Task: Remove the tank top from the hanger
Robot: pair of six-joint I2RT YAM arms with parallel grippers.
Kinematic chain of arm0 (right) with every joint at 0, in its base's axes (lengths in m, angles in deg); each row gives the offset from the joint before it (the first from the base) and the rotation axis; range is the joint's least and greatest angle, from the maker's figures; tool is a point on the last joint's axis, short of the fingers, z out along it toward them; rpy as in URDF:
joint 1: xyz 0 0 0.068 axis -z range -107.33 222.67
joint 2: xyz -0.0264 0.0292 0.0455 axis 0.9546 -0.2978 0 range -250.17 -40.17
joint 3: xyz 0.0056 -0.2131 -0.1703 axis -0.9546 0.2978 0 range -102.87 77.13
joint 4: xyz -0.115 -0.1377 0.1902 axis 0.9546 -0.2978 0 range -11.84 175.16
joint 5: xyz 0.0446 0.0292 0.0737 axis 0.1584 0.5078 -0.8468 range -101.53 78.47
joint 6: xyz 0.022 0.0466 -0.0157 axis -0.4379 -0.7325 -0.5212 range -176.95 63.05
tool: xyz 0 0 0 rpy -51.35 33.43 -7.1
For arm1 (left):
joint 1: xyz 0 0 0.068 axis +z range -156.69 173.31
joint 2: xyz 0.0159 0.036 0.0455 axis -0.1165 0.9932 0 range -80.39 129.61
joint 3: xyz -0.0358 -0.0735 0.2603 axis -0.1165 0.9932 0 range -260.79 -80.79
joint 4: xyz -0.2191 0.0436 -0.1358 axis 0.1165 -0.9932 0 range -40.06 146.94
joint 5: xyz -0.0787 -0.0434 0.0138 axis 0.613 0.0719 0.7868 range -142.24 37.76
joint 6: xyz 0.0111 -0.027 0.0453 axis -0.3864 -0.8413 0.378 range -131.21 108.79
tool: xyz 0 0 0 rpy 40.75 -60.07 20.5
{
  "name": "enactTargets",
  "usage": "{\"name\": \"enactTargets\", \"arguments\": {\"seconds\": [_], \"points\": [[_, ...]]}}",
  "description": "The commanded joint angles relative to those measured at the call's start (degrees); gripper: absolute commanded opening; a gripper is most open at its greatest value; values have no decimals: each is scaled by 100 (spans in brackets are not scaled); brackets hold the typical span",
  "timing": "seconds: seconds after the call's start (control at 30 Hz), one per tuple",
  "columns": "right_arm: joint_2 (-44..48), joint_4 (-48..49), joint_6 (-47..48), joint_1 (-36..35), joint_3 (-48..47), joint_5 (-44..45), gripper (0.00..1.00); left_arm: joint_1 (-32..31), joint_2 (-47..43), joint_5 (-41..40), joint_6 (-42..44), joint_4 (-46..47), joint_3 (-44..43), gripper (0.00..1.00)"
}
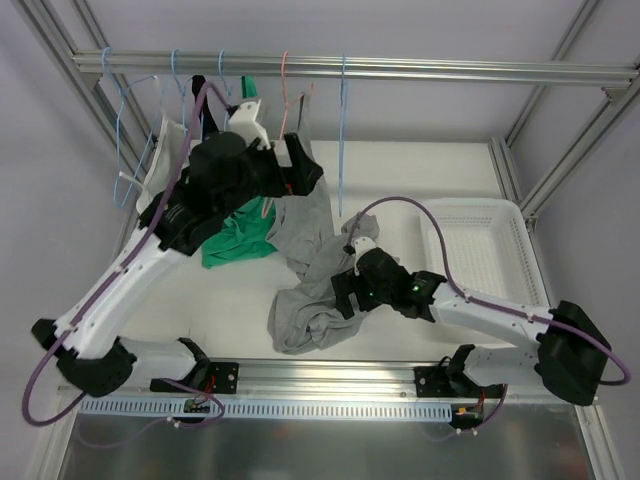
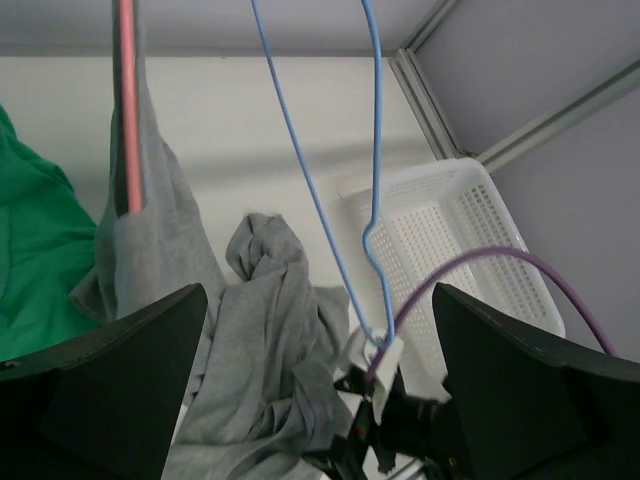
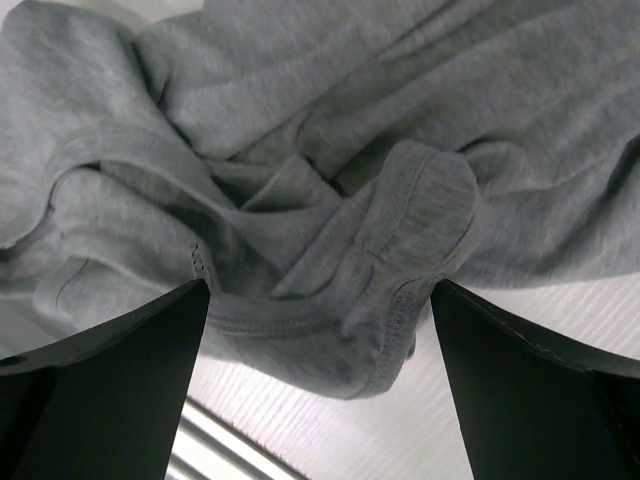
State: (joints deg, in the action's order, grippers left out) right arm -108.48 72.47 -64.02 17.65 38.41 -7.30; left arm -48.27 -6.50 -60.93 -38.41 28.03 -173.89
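The grey tank top [image 1: 305, 290] lies mostly crumpled on the white table, and one part runs up to the pink hanger [image 1: 287, 90] on the rail. In the left wrist view the grey cloth [image 2: 150, 240] still hangs over the pink hanger [image 2: 127, 100]. My left gripper [image 1: 303, 168] is raised beside that hanger, open and empty [image 2: 318, 300]. My right gripper [image 1: 342, 290] is low over the crumpled cloth. Its jaws are open with a fold of the tank top [image 3: 360, 250] between them [image 3: 320, 295], not pinched.
A green garment [image 1: 235, 238] hangs under my left arm and shows in the left wrist view [image 2: 30, 230]. Blue hangers [image 1: 342, 130] hang on the rail [image 1: 400, 68]. A white basket [image 1: 480, 250] stands on the table's right side. Frame posts stand at both sides.
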Motion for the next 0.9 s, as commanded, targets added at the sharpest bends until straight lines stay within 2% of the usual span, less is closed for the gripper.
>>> {"name": "enactTargets", "arguments": {"seconds": [0.0,0.07,0.17,0.3,0.4,0.5,0.53,0.6,0.67,0.7,0.87], "points": [[-602,170,57,-245,-591,1096,100,-25,-907,104,162,78,818,99],[-1128,188,-153,-316,-742,1473,100,-25,-1296,34,154,87,1448,99],[-1788,406,-522,-333,-892,1459,99,-25,-2043,-89,119,69,2179,99],[-2518,478,-865,-518,-971,1616,99,-25,-2930,-308,206,-158,2709,99],[-2713,241,-1216,-728,-936,2002,98,-25,-3318,-554,303,-562,2885,99],[-2530,179,-1428,-896,-682,2196,65,-25,-3669,-836,391,-1019,3034,99],[-2338,179,-1463,-931,-594,2222,48,-25,-3775,-880,426,-1073,3113,99],[-2100,170,-1429,-975,-418,2223,34,-25,-4065,-898,522,-1222,3350,99],[-1617,109,-1376,-984,-329,2284,5,-25,-4259,-880,611,-1275,3614,99],[-1423,39,-1359,-984,-251,2328,0,-25,-4443,-967,689,-1293,3702,99],[-116,-505,-956,-984,-399,2591,0,-25,-4865,-1521,629,-1372,4097,99]]}}
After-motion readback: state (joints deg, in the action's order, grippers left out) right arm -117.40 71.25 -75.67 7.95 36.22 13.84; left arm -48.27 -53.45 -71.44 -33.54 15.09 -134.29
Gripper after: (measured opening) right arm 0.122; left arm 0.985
